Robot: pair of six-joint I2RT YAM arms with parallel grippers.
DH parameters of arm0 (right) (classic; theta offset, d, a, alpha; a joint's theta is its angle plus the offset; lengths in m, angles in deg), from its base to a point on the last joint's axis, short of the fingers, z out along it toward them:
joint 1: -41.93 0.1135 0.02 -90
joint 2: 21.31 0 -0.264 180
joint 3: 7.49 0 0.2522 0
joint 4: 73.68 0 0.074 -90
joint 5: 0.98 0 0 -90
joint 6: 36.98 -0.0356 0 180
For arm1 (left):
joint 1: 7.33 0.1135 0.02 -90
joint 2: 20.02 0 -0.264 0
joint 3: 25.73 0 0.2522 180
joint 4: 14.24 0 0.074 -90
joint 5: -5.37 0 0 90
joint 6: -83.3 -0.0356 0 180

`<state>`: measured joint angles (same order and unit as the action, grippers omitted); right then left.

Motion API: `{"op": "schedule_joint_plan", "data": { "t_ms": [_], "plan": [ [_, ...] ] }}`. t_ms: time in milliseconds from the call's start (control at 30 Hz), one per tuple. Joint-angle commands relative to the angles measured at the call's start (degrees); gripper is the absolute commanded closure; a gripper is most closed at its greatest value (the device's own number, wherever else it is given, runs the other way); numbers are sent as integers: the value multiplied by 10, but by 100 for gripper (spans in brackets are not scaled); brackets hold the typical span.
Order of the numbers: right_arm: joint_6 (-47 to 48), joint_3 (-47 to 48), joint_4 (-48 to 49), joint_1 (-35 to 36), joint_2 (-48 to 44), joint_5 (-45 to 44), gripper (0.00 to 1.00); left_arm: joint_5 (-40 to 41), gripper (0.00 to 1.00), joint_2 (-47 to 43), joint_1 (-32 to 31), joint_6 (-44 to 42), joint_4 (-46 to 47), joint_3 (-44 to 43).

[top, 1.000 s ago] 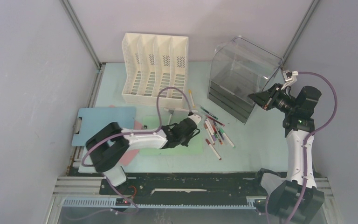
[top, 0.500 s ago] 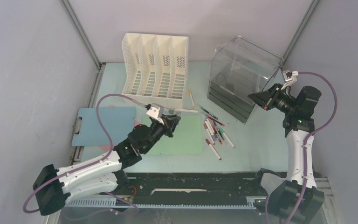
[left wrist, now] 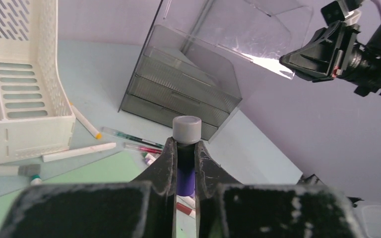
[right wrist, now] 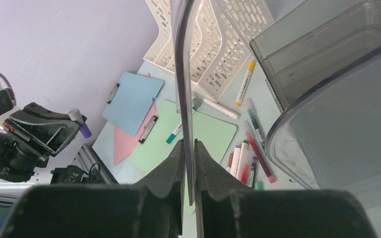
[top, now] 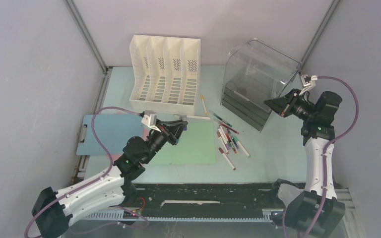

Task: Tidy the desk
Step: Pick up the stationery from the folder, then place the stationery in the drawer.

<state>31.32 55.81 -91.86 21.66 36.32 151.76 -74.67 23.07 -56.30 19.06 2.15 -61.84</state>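
Right under everything in the overhead shot, the counter (top: pixel 273 148) is the big pale mint slab with metal rails. It fills the floor of the booth between the grey walls.

Along its far side, a white file rack (top: pixel 164 69) with slotted dividers stands on the left. A smoky clear drawer box (top: pixel 245 106) sits to the right of it.

Closer in, a green clipboard (top: pixel 196 144) lies flat around mid-counter, with a blue clipboard (top: pixel 106 131) off to its left. A pink sheet (right wrist: pixel 129 144) pokes out from under the blue one.

There's a loose bunch of markers (top: pixel 230 143) scattered between the green clipboard and the drawer box. A yellow-tipped marker (top: pixel 203 105) and a white marker (top: pixel 198 117) also lie right by the front of the rack.

The left tool (left wrist: pixel 184 148) is up off the counter, roughly over the far-left corner of the green clipboard. It's clamped on a purple marker (left wrist: pixel 186 130), and the marker's grey cap sticks out past the fingertips.

The right tool (right wrist: pixel 188 144) is raised over by the drawer box. It's pinched tight on the thin edge of the box's clear flap (right wrist: pixel 182 59), which it holds up above the box. The two arms are well apart, one on each side of the marker pile.
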Motion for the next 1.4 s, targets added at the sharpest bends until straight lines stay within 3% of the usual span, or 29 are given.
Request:
{"op": "schedule_joint_plan", "data": {
  "t_ms": [0, 267, 433, 633, 900, 1367],
  "plan": [
    [-2, 5, 6, -1, 9, 67, 84, -58, 100, 2, 18, 53, 111, 23],
    [11, 12, 21, 2, 35, 143, 85, -88, 100, 31, 34, -17, 130, -11],
    [35, 28, -9, 0, 49, 147, 85, -124, 100, 88, 35, -2, 193, -24],
    [17, 32, -4, -1, 55, 152, 85, -153, 100, 187, 35, 72, 278, -53],
    [-36, 32, 39, 7, 51, 146, 84, -123, 100, 307, 37, 170, 292, -120],
    [-42, 30, 14, 46, 47, 75, 84, -73, 100, 551, 42, 431, 348, -250]
  ]
}}
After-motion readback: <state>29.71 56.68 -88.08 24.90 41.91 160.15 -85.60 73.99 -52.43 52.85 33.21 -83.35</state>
